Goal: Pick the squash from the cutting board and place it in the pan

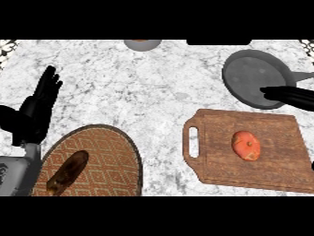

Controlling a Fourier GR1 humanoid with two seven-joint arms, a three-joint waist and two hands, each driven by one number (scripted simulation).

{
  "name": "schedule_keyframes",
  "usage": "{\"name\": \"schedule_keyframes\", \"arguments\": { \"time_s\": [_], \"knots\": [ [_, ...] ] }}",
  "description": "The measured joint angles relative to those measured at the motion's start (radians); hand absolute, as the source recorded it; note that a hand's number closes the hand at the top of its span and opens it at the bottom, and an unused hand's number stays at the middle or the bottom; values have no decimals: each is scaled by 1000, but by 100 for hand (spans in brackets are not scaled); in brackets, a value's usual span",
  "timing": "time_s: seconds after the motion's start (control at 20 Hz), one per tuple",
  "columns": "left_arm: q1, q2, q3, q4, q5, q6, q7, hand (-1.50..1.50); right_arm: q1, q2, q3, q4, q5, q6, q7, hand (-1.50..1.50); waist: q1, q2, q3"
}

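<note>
— right hand [302, 97] hangs at the far right, fingers straight and spread, holding nothing, stretched over the near rim of the grey pan [254, 78].

— and the squash [246, 145]?

— orange, untouched, lying mid wooden cutting board [213, 166], nearer than that hand. best move, i'd judge: pull back toward the board, come down over the squash, curl round its wide middle.

— left hand [33, 113]?

— resting open at the left edge, fingers up, beside the woven mat [112, 156] with a brown loaf [67, 171] on it.
</note>
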Motion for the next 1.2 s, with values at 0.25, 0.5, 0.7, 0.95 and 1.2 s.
{"name": "schedule_keyframes", "arguments": {
  "time_s": [0.25,0.5,0.7,0.95,1.2],
  "knots": [
    [-6,-25,6,-7,-26,-4,16,0,-23,59,16,64,116,3,-3,-150,3,1,0],
    [-17,-30,33,12,-34,-26,12,0,-30,87,40,106,194,5,-34,-150,4,1,0],
    [-5,-39,44,16,-45,-38,-10,0,-38,122,78,122,255,-6,-45,-150,4,1,0],
    [12,-54,52,-8,-59,-50,5,0,-30,153,90,131,329,-28,-67,-150,3,1,0],
    [5,-72,61,4,-75,-56,2,0,-27,163,114,139,429,-51,-70,-150,1,1,0]
  ]
}}
